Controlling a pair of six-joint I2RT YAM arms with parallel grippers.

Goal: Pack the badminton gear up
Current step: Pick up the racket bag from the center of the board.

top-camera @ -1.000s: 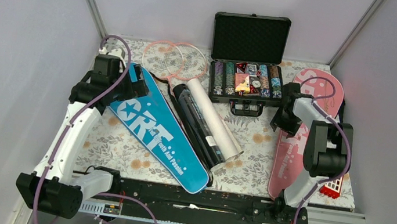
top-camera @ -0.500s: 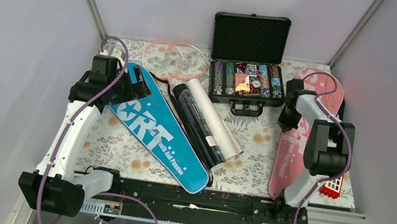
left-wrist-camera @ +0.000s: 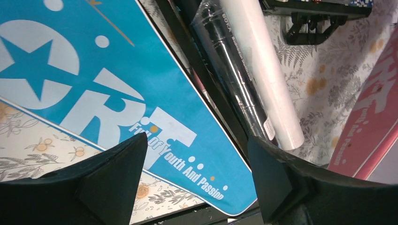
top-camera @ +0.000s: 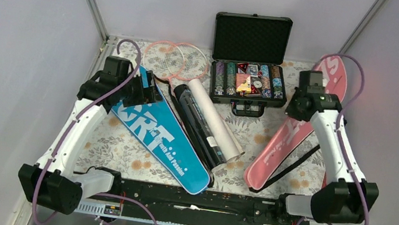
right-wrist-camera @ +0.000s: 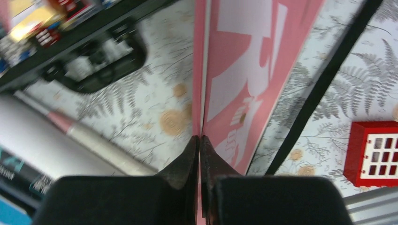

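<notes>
The pink racket cover [top-camera: 288, 138] stands tilted on its edge at the right, its wide end raised. My right gripper [right-wrist-camera: 200, 140] is shut on that cover's thin edge [right-wrist-camera: 248, 61], and its black strap [top-camera: 294, 166] trails onto the table. On the left the blue "SPORT" cover [top-camera: 159, 133] lies flat. Over its wide end hovers my left gripper [left-wrist-camera: 197, 159], open, with nothing between its fingers. A dark tube [top-camera: 198, 127] and a white tube [top-camera: 217, 118] lie side by side in the middle. Two pink-framed rackets [top-camera: 175, 59] rest at the back.
An open black case of poker chips [top-camera: 250, 61] stands at the back centre, close to my right gripper [top-camera: 305, 99]. A small red block with white squares [right-wrist-camera: 373, 152] sits near the right front edge. Grey walls close in both sides.
My right gripper shut on the pink cover's edge and lifted it, so the cover tipped up and its narrow end swung left. The left gripper shifted slightly right over the blue cover.
</notes>
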